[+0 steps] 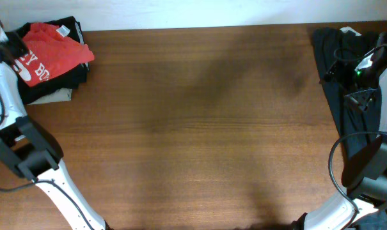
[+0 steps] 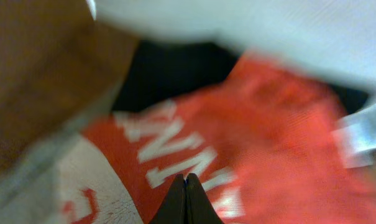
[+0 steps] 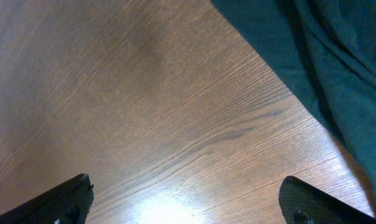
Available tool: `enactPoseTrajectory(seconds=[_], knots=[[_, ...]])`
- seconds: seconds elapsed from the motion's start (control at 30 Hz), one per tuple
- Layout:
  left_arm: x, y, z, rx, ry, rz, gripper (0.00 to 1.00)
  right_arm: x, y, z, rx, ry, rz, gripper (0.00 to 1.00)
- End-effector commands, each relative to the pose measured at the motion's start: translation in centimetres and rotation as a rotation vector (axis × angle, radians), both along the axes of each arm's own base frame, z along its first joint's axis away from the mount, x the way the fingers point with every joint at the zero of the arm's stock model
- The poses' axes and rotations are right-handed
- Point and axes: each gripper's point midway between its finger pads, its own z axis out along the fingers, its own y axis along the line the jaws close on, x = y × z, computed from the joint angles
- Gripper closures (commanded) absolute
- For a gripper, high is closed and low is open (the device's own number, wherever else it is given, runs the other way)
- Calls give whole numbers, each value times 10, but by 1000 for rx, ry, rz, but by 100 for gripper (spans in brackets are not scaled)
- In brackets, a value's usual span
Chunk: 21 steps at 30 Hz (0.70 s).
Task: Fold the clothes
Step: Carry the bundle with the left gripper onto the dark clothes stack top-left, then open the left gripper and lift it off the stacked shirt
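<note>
The orange-red T-shirt [image 1: 52,48] lies crumpled on a pile at the table's far left corner, its white lettering partly showing. In the left wrist view the shirt [image 2: 275,124] fills about half the frame, blurred, with white print under the fingers. My left gripper [image 2: 186,180] is shut, its tips pressed together just over the printed area; no cloth shows between them. In the overhead view it [image 1: 15,50] sits at the shirt's left edge. My right gripper [image 3: 188,193] is open and empty over bare wood at the far right [image 1: 354,96].
Black folded garments [image 1: 75,73] lie under the shirt, with a beige piece [image 1: 59,96] below them. A long dark garment [image 1: 347,121] lies along the right edge and also shows in the right wrist view [image 3: 324,68]. The wooden table [image 1: 199,128] spans the middle.
</note>
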Motion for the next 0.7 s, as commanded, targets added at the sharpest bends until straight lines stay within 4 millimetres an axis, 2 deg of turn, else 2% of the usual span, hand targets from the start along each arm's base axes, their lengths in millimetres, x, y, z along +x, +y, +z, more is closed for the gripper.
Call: enactPoseTrajectory(seconds=[0.0, 0.03, 0.07, 0.1, 0.2, 0.23, 0.3, 0.33, 0.4, 0.47, 0.53, 0.57, 0.6, 0.67], knots=[[-29, 29, -100, 7, 215, 141, 99, 0, -2, 6, -14, -14, 5, 1], [-35, 29, -111, -7, 244, 144, 99, 0, -2, 6, -14, -14, 5, 1], [-36, 30, -110, -8, 244, 146, 99, 0, -2, 6, -14, -14, 5, 1], [-33, 32, -99, 2, 224, 147, 99, 0, -2, 6, -14, -14, 5, 1], [-16, 29, -23, 57, 108, 138, 99, 0, -2, 6, -14, -14, 5, 1], [-10, 21, 17, 79, 50, 124, 99, 0, -2, 6, -14, -14, 5, 1], [2, -1, 60, 74, -33, 67, 99, 0, -2, 6, -14, -14, 5, 1], [9, -16, 73, 52, -68, 33, 99, 0, -2, 6, -14, -14, 5, 1], [16, -37, 70, 39, -58, -7, 99, 0, -2, 6, -14, -14, 5, 1], [22, -59, 48, 17, -12, -41, 99, 0, -2, 6, -14, -14, 5, 1], [28, -84, 20, -4, 40, -79, 99, 0, -2, 6, -14, -14, 5, 1], [29, -100, -3, -17, 80, -102, 99, 0, -2, 6, -14, -14, 5, 1], [28, -106, -20, -17, 115, -102, 99, 0, -2, 6, -14, -14, 5, 1], [22, -107, -55, 10, 191, -69, 99, 0, -2, 6, -14, -14, 5, 1]])
